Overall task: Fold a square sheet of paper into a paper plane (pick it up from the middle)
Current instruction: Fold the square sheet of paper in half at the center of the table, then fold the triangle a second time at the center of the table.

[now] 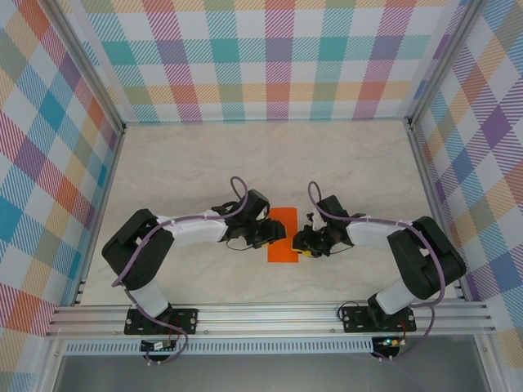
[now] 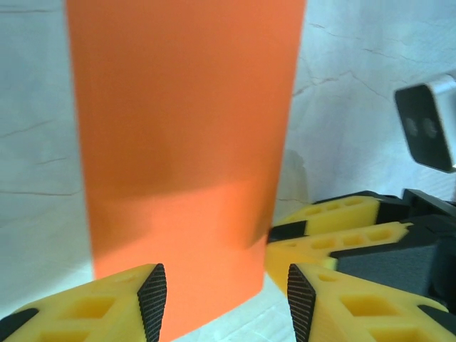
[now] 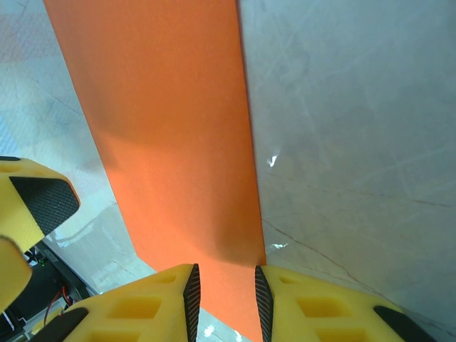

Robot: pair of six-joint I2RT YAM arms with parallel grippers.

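Pale marbled surface [image 1: 204, 163]. Bright orange sheet of thin paper [image 1: 283, 237]: a flat, narrow rectangle, lying midway between the surface's left and right edges, closer to its near edge. Left arm's yellow fingers [image 2: 107, 306]: moderately wide, at the sheet's left edge, gripping nothing. Right arm's yellow fingers [image 3: 306, 306]: narrow gap, over the sheet's right edge.

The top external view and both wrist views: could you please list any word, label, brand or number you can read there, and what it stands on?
No text can be read in any view.
The orange paper is plain, the table shows only marbled veining, and the checked walls carry only their pattern.
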